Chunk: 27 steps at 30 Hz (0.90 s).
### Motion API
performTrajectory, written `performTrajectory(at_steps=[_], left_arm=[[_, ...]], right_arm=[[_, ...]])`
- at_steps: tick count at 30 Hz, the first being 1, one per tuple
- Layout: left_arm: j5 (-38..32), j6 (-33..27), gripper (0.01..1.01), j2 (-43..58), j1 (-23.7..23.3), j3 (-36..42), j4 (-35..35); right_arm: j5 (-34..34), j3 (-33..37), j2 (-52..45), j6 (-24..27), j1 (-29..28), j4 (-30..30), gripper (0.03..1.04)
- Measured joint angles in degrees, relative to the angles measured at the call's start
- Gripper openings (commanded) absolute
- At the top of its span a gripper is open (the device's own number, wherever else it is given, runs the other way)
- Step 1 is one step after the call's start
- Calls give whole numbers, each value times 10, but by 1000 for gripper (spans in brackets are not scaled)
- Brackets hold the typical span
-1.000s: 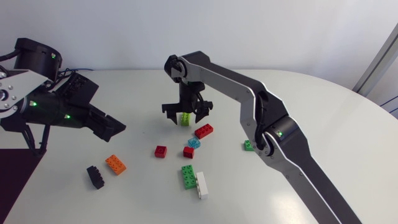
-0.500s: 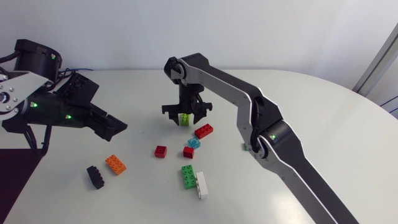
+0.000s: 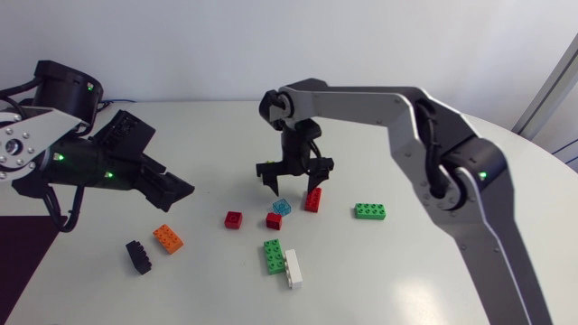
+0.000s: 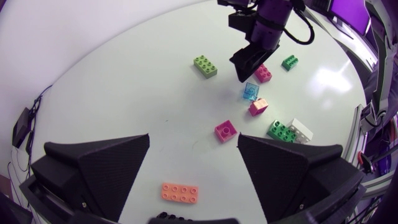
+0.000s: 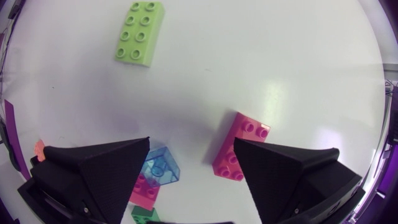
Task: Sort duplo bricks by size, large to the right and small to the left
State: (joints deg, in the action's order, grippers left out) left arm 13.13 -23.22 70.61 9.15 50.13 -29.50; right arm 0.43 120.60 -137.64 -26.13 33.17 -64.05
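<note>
Red brick [image 5: 239,149] lies inside right gripper [image 5: 191,142] — between spread fingers.

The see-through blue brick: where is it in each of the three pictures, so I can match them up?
Head view: blue brick mid-table, just below the right gripper.
Left wrist view: far ahead of the left gripper, by the right gripper's fingertip.
Right wrist view: between its own gripper's open fingers, close to one.
Shared landmark: the long red brick beside it, pinkish in the wrist views.

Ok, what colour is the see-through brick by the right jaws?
Light blue: the small translucent brick shows best in the right wrist view.
</note>
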Motion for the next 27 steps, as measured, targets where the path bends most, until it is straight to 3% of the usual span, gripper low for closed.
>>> performTrajectory(at_steps=[4,13,19,24,26,27], left_arm=[[0,0,985,-5,1,0,2],[0,4,985,-5,15,-1,4],[0,4,985,-5,24,-1,4],[0,5,985,-5,31,-8,4],[0,8,985,-5,34,-9,4],[0,8,985,-5,37,-10,5]], right_arm=[[1,-67,39,2,-23,30,993],[15,-37,38,13,-49,32,992],[17,-79,36,15,-52,39,951],[-12,-129,40,15,-56,53,834],[-16,-145,49,15,-61,67,682],[-18,-161,59,15,-63,82,543]])
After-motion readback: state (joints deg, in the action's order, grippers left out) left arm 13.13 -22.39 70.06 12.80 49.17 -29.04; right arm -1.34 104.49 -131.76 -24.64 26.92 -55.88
